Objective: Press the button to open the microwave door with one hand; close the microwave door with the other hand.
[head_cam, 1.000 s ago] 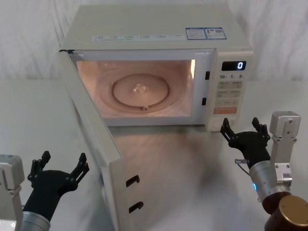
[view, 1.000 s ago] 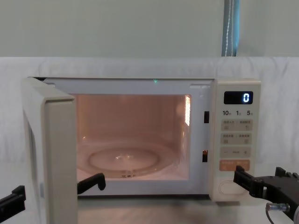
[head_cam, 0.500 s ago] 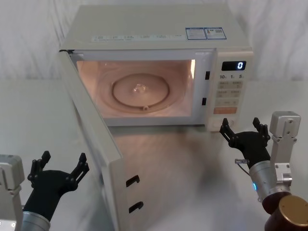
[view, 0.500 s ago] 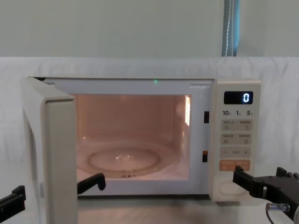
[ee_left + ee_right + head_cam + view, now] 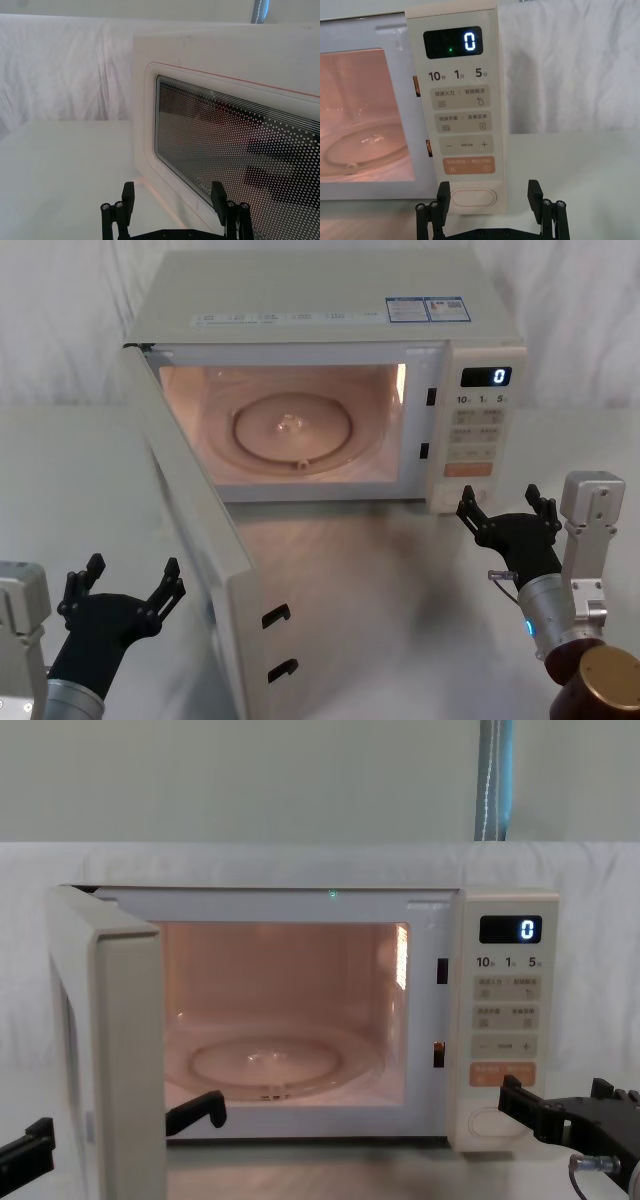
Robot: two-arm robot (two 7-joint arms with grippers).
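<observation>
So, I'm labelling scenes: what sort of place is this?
Probably a lab test bench rather than a kitchen: a lone microwave, door open, on a white-draped table with a white cloth backdrop.

The microwave [image 5: 451, 115] display [image 5: 453, 42] reads "0". Below it, the control panel [image 5: 462, 145] shows "10", "1" and "5", then "−" and "+" on one key [image 5: 466, 145].

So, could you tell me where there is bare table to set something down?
Free: the table between the open microwave door and the right gripper, and left of the door. Crowded: beside the door's outer face, where the left gripper sits.
</observation>
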